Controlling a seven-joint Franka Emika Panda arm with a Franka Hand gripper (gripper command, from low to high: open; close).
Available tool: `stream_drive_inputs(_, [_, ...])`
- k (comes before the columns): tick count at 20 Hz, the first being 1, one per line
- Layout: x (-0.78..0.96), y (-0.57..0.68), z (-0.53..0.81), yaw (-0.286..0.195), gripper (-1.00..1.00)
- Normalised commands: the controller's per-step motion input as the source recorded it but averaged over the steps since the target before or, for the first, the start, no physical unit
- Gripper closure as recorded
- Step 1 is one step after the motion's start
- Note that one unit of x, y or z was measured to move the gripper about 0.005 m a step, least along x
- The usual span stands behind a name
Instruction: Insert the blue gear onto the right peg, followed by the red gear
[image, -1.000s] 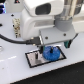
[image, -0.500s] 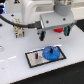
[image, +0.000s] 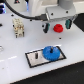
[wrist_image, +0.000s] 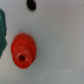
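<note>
Pincer (image: 58, 27) poised above the red gear (image: 58, 27), its two dark fingers (image: 46, 28) spread to either side of the gear in the exterior view and apparently not pressing on it, so the pincer reads as released rather than clenched. The blue gear (image: 50, 53) already lies on the grey black-edged plate (image: 33, 59) near the front of the white counter (image: 15, 50), seated where the right peg should stand; the peg itself shows through the gear's centre. A thin dark pin (image: 40, 54) stands just beside it on the exterior view's left. The step in hand is therefore judged to be the pick-up of the red gear, which calls for a descent, a closing of the fingers on the gear's rim, then a carry to the plate and alignment of its bore over the blue gear's hub. Only the wrist view shows the red gear's centre hole (wrist_image: 22, 58), though both views show it lying on the counter; only the exterior view shows the plate, well apart from it.
</note>
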Motion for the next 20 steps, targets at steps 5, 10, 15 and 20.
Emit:
stream_drive_inputs(5, [-0.4,0.38,-0.1,0.0,-1.0])
stream_drive_inputs(10, [-0.35,0.35,-0.19,0.0,-1.0])
stream_drive_inputs(15, [-0.38,0.14,-0.28,0.0,-1.0])
stream_drive_inputs(20, [-0.37,-0.01,-0.37,0.0,-1.0])
